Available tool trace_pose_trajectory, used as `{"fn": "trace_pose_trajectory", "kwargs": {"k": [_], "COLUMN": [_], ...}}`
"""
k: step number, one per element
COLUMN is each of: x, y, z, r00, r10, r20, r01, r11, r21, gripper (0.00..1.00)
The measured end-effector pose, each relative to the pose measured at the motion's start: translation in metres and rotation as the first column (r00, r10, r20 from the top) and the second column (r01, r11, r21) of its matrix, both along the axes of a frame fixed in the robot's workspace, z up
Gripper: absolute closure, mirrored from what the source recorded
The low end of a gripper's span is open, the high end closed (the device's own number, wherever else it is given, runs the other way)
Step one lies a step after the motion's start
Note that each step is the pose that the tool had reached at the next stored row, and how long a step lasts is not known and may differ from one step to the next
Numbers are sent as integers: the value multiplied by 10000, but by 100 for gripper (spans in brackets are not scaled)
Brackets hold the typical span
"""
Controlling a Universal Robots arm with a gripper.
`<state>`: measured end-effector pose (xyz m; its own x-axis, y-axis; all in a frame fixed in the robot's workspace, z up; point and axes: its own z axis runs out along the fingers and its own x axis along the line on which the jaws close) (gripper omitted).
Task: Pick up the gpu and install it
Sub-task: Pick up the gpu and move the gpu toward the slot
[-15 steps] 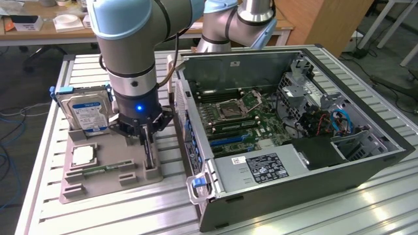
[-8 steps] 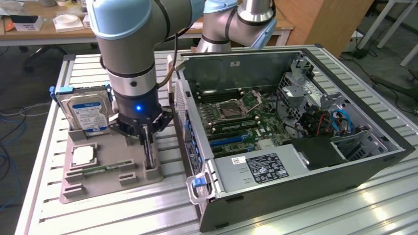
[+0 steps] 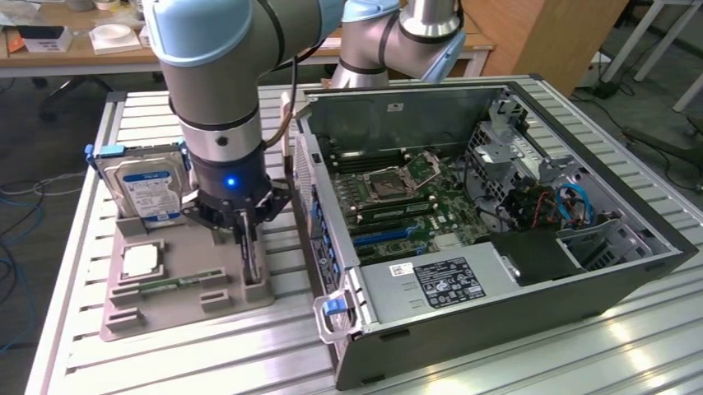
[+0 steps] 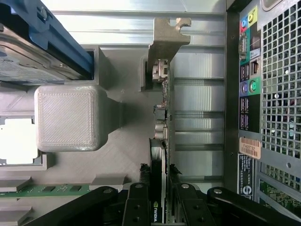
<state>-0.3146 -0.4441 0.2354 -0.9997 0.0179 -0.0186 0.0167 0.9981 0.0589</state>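
Ribbed metal tabletop (image 3: 615, 346) is carrying your work: your claw (image 4: 160, 195) is clenching the gpu (image 4: 161, 117) edge-on between its fingers in the grey holder (image 3: 181, 300), with installing into the open computer case (image 3: 516, 271) beside it not yet done.

gpu (image 4: 161, 141) upright beside computer case (image 4: 263, 94)

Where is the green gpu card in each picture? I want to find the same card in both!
Exterior view: the gpu stands thin, edge-on in the grey holder, right under the gripper, beside the computer case.
Wrist view: the gpu runs up the middle, with the gripper closing around its black cooler.
Shared landmark: the blue-labelled hard drive.
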Motion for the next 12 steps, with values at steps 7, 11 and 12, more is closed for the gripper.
{"fn": "trace_pose_trajectory", "kwargs": {"k": [7,11,12], "x": [-2,-2,-2], "y": [0,0,0], "z": [0,0,0], "r00": [10000,10000,10000], "r10": [-2,61,79], "r20": [0,-1,-1], "r01": [2,-61,-79], "r11": [10000,10000,10000], "r21": [-1,-1,-1], "gripper": [74,74,74]}}
